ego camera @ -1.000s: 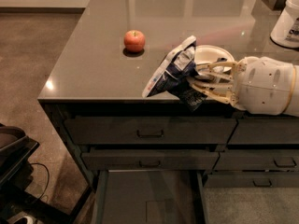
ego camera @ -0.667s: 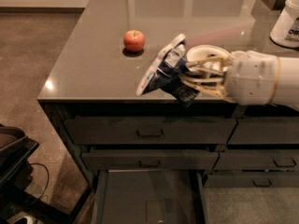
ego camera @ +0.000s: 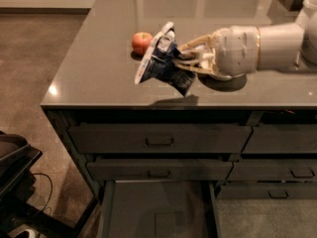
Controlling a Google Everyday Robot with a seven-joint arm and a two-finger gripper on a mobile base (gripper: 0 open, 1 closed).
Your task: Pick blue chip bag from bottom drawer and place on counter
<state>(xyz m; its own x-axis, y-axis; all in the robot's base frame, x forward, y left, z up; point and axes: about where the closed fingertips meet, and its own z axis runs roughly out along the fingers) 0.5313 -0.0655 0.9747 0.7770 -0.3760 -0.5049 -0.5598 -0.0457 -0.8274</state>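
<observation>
My gripper is shut on the blue chip bag, a crinkled dark blue foil bag with white edges. It holds the bag tilted a little above the glossy grey counter, near its front edge; the bag's shadow lies on the counter below it. My white arm reaches in from the right. The bottom drawer is pulled open at the bottom of the view, and its grey floor shows nothing in it.
A red apple sits on the counter just left of and behind the bag. A white bowl lies under my wrist. Closed drawer fronts with dark handles sit below the counter edge. Dark equipment stands at lower left.
My gripper has carried the chip bag further back over the counter, closer to the apple.
</observation>
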